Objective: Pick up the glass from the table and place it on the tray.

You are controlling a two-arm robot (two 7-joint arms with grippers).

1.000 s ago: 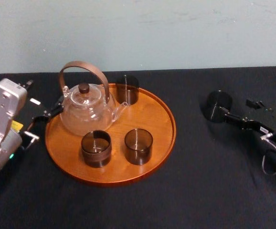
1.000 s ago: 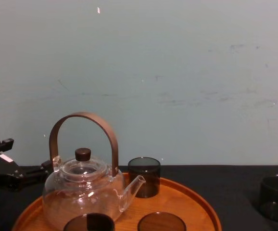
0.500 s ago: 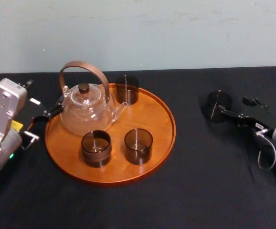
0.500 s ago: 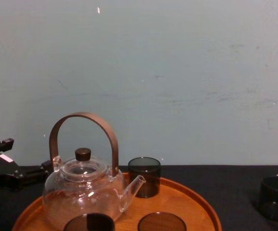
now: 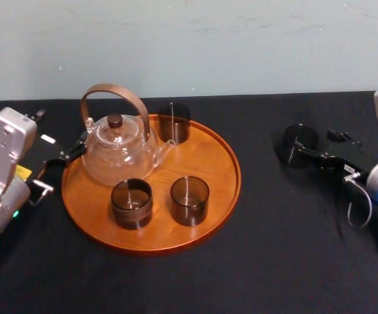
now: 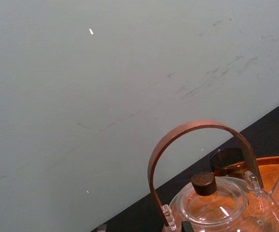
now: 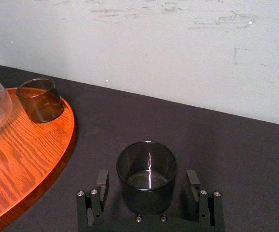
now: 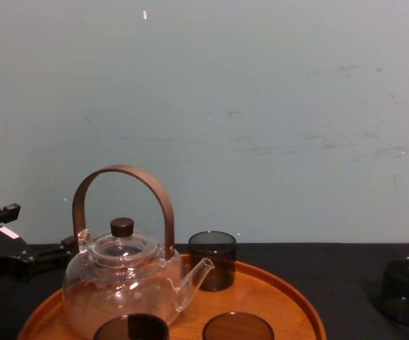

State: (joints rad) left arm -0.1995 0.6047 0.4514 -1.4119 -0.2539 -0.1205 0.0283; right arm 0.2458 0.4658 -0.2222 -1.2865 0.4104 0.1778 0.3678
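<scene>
A dark smoked glass (image 5: 299, 145) stands upright on the black table (image 5: 287, 248), to the right of the round orange-brown tray (image 5: 222, 150). My right gripper (image 5: 310, 149) reaches in from the right and is open. In the right wrist view the glass (image 7: 147, 169) stands between the two fingers (image 7: 102, 186), with a gap on each side. The chest view shows the glass (image 8: 406, 290) at the far right. My left gripper (image 5: 68, 154) rests open at the tray's left rim, beside the teapot.
On the tray stand a clear glass teapot (image 5: 118, 150) with a brown hoop handle and three dark glasses (image 5: 189, 200), one at the back (image 5: 174, 122) and two at the front. Bare wood lies on the tray's right half. A pale wall rises behind the table.
My right arm has shifted toward the back of the table and its fingers have lined up beside the glass. The glass, the tray and the left arm have not moved.
</scene>
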